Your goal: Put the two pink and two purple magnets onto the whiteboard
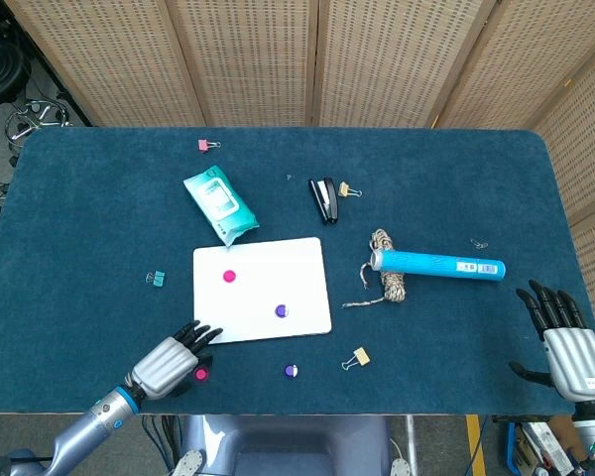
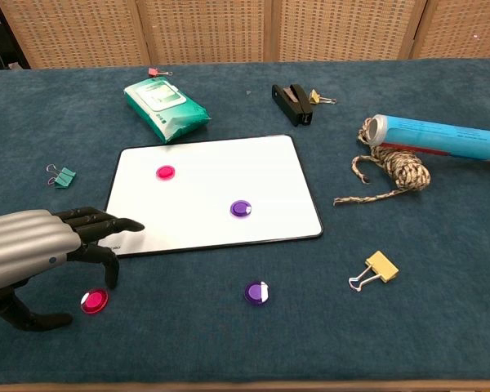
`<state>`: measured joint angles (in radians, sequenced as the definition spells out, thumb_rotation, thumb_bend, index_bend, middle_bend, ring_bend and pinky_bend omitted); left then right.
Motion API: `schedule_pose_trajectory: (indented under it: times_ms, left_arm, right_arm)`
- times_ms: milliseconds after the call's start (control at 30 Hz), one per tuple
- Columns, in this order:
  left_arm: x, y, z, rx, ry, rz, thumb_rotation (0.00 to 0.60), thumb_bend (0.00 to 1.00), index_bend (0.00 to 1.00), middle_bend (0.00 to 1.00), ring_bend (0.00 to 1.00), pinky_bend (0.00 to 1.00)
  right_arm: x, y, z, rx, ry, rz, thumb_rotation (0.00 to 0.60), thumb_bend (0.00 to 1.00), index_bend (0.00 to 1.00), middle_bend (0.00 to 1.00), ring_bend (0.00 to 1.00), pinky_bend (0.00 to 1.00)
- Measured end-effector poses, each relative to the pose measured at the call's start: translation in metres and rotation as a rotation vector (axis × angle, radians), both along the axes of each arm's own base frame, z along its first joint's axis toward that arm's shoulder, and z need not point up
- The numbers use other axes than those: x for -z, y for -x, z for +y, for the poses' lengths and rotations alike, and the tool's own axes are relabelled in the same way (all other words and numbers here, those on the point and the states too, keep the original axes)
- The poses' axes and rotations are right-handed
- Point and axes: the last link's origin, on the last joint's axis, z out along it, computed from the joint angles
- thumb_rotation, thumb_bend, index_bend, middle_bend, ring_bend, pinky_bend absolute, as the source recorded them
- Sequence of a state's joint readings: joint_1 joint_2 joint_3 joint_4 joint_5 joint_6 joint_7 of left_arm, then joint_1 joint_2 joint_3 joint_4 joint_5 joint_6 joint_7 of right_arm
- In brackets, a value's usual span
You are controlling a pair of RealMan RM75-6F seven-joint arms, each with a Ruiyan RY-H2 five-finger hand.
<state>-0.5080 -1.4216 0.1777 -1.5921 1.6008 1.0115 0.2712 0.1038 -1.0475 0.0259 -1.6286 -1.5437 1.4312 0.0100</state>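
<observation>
Task half complete: one pink magnet (image 2: 166,172) and one purple magnet (image 2: 241,208) sit on the whiteboard (image 2: 261,167). Second pink magnet (image 2: 94,300) and second purple magnet (image 2: 257,291) lie on the bench (image 2: 441,278). Left robot hand (image 2: 41,249) hovers over the pink one, fingers apart, empty; right robot hand (image 1: 565,342) idle, fingers spread.

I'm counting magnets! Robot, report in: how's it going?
Left robot hand open above pink magnet; right robot hand open. Two on whiteboard, two off. Nothing blocking.

Two pink magnets (image 2: 165,172), two purple magnets (image 2: 241,208), four binder clips (image 2: 375,269).

Bare cloth around loose pink magnet (image 2: 94,300); left robot hand (image 2: 33,249) seemingly above.
</observation>
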Motion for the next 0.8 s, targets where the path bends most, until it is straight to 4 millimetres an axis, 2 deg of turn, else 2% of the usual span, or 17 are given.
schedule_pose_trajectory:
  times_ms: [300,567,800]
  left_arm:
    - [0.0077,-0.003,-0.0017,0.017,0.0,0.003,0.6,0.26,0.43,0.0,0.0,0.0]
    - [0.0095,-0.0051,-0.0008,0.019,-0.013,0.002,0.6,0.29,0.5,0.0,0.0,0.0]
    - [0.0095,-0.0084,-0.0001,0.023,-0.021,0.002,0.6,0.3,0.51,0.0,0.0,0.0]
  right_arm:
    - [-0.0001,0.0004,-0.0004,0.002,-0.001,-0.003,0.6,0.0,0.0,0.0,0.0,0.0]
    - [0.0,0.0005,-0.0004,0.002,-0.002,-0.004,0.6,0.0,0.0,0.0,0.0,0.0]
    - [0.0002,0.0007,-0.0003,0.003,-0.003,-0.002,0.6,0.0,0.0,0.0,0.0,0.0]
